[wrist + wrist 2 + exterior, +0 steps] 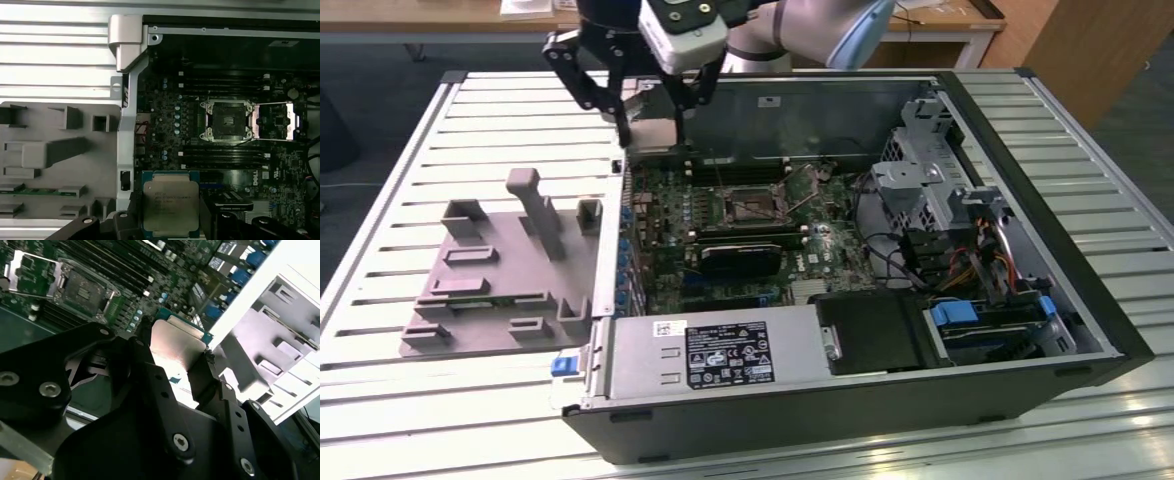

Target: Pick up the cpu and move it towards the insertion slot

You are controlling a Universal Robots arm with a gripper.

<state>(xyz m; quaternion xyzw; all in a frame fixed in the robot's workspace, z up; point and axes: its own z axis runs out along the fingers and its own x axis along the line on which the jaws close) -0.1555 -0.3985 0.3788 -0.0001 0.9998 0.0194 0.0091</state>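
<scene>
The black two-fingered gripper (170, 225) pinches the cpu (170, 206), a small flat square chip with a shiny silver metal top and a thin pale rim, by two opposite edges; in both wrist views the chip sits clamped between the dark fingers (150, 370), clear of every surface. In the exterior view the gripper (650, 120) hangs above the far wall of the open black computer case (1067, 250), at about ten o'clock from the board's centre, with the grey plastic fixture plate (480, 290) lying on the slatted metal table (400, 180) further toward eight o'clock.

The pick appears done and the carry is the step in hand. Beyond the chip, in the first wrist view, the insertion slot (227, 120), a square socket with a silver metal frame and dark centre on the green circuit board (165, 115), lies at roughly one o'clock from the cpu, well apart from it, its silver load plate (275, 121) flipped open beside it. Long narrow black memory slots (220, 82) flank the socket. By the look of it, the remaining travel calls for a level hold on the chip and squaring it with the frame.
</scene>
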